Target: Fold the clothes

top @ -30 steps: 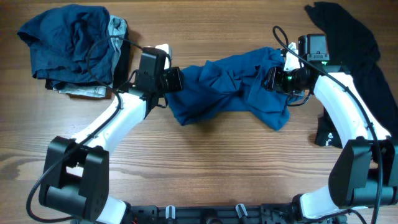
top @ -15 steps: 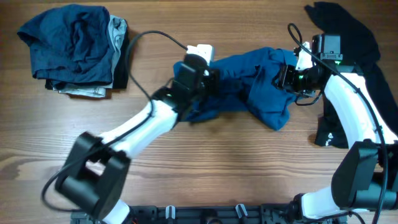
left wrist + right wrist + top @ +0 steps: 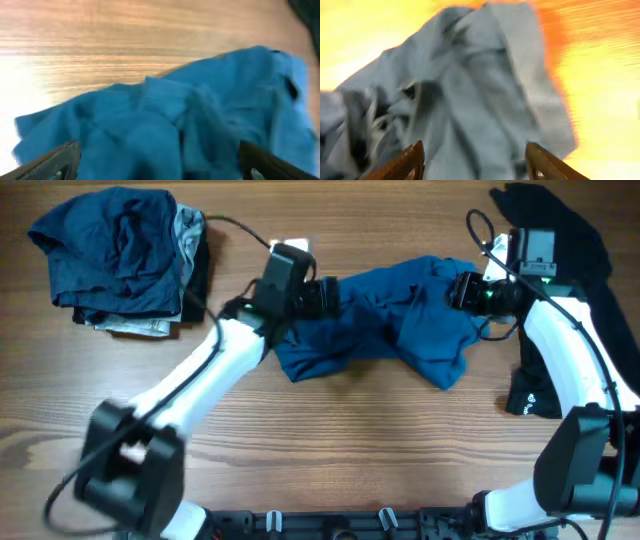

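The left fingers (image 3: 52,161) have swung along the blue T-shirt (image 3: 400,330) from its end to its upper hem and now hang spread wide, gripping nothing. The right fingers (image 3: 405,162) have eased back, likewise released. The shirt lies crumpled on the desk (image 3: 330,450) just ahead of both pairs, unfolded. A fresh grasp probably comes before any flattening.
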### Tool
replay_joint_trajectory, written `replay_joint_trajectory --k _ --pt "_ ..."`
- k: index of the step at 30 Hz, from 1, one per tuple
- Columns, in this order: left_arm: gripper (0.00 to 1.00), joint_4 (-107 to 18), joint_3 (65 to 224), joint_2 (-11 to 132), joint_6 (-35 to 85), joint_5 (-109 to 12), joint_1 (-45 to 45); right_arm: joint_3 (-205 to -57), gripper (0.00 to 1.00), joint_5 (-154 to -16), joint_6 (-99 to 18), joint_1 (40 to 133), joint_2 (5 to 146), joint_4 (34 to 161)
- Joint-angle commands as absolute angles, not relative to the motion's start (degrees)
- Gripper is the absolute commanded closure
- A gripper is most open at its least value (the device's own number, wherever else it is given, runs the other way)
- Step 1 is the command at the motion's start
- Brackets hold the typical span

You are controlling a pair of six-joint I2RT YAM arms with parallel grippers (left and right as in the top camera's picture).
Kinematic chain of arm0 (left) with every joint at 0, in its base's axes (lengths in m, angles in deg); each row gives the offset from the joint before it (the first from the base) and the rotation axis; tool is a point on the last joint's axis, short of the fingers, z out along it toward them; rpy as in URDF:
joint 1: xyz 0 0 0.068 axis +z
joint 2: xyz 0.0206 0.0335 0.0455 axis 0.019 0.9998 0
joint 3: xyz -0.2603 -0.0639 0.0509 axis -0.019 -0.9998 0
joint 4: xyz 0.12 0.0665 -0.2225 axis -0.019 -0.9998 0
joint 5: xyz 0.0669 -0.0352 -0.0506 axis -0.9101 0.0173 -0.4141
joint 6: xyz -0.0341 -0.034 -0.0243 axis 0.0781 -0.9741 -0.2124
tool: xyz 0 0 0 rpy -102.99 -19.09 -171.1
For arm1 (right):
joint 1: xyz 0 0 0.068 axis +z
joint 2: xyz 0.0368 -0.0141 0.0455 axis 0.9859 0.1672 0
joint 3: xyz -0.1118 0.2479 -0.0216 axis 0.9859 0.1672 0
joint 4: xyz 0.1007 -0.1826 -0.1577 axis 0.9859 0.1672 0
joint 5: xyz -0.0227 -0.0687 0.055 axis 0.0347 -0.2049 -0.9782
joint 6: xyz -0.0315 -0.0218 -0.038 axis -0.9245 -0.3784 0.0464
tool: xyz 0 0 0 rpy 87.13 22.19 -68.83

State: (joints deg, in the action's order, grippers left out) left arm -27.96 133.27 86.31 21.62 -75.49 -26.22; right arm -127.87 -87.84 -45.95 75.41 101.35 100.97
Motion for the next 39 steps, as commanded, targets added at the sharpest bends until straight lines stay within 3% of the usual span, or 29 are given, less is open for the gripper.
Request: replay_joint_trajectory --k 1,7,12,14,15,17,20,21,27,31,36,39 --pt "0.0 -33.36 134.34 77.79 21.75 -74.62 -26.27 -129.16 0.33 -84.58 -49.62 70.64 105.99 96.82" --pt "0.0 -38.71 134.32 76.96 21.75 -74.83 -25.83 -129.16 0.33 -87.51 -56.57 68.94 115.76 88.1" --pt "0.0 -44.07 134.34 76.93 21.71 -74.79 -18.86 -129.16 0.33 -91.35 -57.64 68.94 120.59 85.6" --pt "0.0 -45.12 134.34 76.89 21.71 -74.55 -16.17 -129.14 0.39 -91.35 -57.58 68.94 121.64 84.62" --pt "0.0 -45.25 134.34 76.76 21.71 -74.55 -15.71 -129.14 0.46 -91.35 -57.56 68.94 121.79 84.49" --pt "0.0 -45.8 134.34 76.15 21.73 -74.57 -13.87 -129.14 0.74 -91.35 -57.43 68.94 121.92 84.62" --pt "0.0 -46.91 134.34 75.97 21.71 -74.62 -12.36 -129.16 0.94 -91.4 -56.7 68.94 121.92 85.54" --pt "0.0 -47.65 134.34 75.97 21.71 -74.59 -11.75 -129.16 0.96 -91.4 -55.76 68.94 121.68 86.06" --pt "0.0 -49.6 134.34 74.92 21.73 -74.59 -7.16 -137.18 0.96 -101.34 -56.14 69.35 108.98 98.17" --pt "0.0 -49.84 134.34 72.34 21.95 -74.62 -5.7 -140.44 0.96 -104.16 -57.29 74.64 100.37 103.75" --pt "0.0 -49.88 134.34 71.62 21.95 -76.1 -4.67 -140.88 0.96 -102.74 -53.86 96.21 98.71 102.08" --pt "0.0 -49.91 134.34 68.45 21.88 -75.88 -1.17 -140.88 0.96 -101.93 -50.89 104.69 101.75 97.89"
